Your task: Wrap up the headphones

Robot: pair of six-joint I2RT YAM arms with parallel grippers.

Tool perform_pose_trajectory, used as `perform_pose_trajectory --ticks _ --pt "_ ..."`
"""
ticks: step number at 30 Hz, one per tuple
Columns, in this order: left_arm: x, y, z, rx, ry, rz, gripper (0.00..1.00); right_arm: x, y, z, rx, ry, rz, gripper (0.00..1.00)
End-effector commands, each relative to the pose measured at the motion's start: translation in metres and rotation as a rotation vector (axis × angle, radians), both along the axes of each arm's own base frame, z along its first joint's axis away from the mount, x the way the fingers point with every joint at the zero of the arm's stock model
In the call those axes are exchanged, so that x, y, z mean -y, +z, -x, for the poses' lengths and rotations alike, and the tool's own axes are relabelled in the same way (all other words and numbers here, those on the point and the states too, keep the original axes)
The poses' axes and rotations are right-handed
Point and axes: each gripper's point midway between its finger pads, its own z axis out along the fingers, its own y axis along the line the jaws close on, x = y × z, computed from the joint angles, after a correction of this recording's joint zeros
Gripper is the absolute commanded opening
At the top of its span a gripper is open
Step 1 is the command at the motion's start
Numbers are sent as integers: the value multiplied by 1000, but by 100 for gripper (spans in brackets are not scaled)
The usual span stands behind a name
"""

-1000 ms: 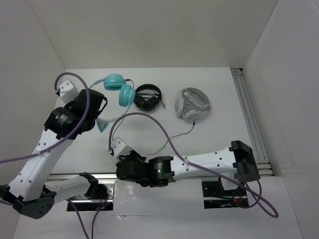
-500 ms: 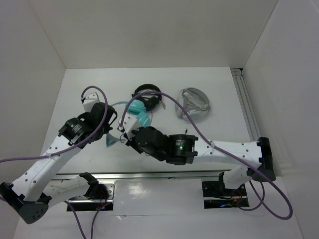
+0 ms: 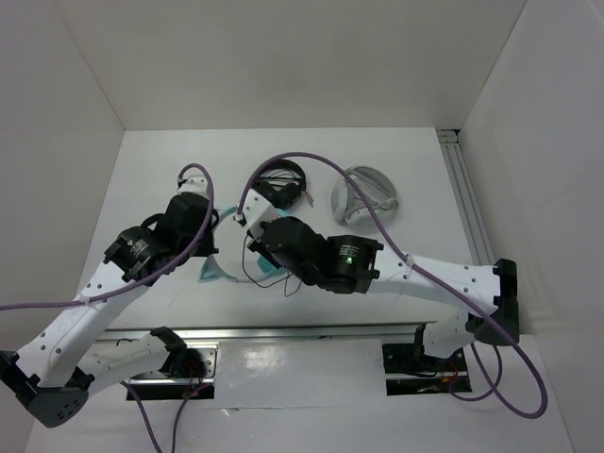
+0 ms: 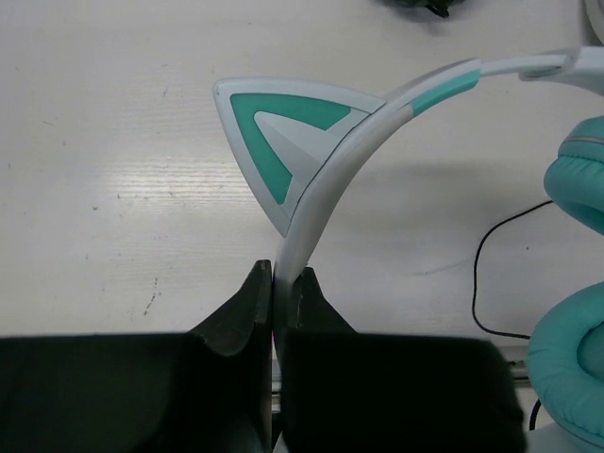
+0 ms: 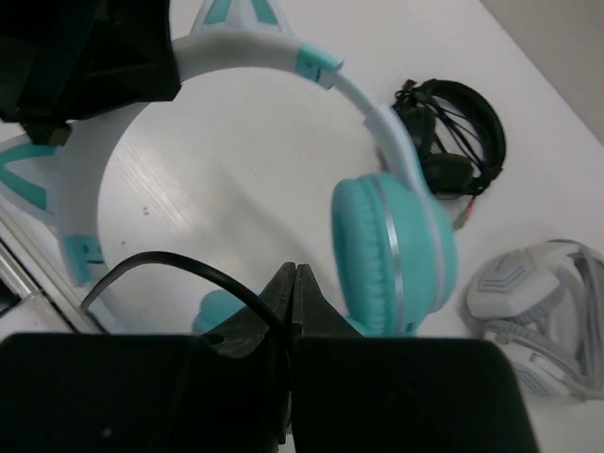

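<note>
Pinching the headband (image 4: 377, 113) just below a cat ear (image 4: 278, 132), the left gripper (image 4: 279, 300) is clamped tight on it. Right gripper (image 5: 292, 294) is closed on the black cable (image 5: 160, 260). Headphones (image 5: 392, 255) are mid-table (image 3: 406, 151) between both arms, near the black headphones (image 5: 453, 142) and the grey-white pair (image 5: 528, 293).

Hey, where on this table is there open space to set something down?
Bare table lies in the far left corner, and on the right between the grey-white headphones and the side rail. The middle is crowded: left gripper holds the teal headphones and right gripper the black cable, beside the black headphones.
</note>
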Motion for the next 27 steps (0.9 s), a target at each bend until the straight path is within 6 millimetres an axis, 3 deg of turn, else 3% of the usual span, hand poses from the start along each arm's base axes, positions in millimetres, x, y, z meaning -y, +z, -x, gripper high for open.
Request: perform_pose_trajectory --ticks 1,7,12,16,20,23,27 --pt "21 31 1 76 -163 51 0 20 46 -14 87 -87 -13 0" --pt "15 8 22 22 -229 -82 0 50 60 -30 189 -237 91 0" --pt "41 7 41 -2 -392 -39 0 60 75 -42 260 -302 98 2" --pt "63 7 57 -21 -530 -6 0 46 60 -45 216 -210 96 3" --pt "76 25 71 24 -643 64 0 40 45 -43 182 -119 91 9" --pt "80 41 80 56 -701 110 0 47 40 -50 159 -95 58 9" --pt "84 65 96 110 -799 174 0 46 17 -50 77 1 42 9"
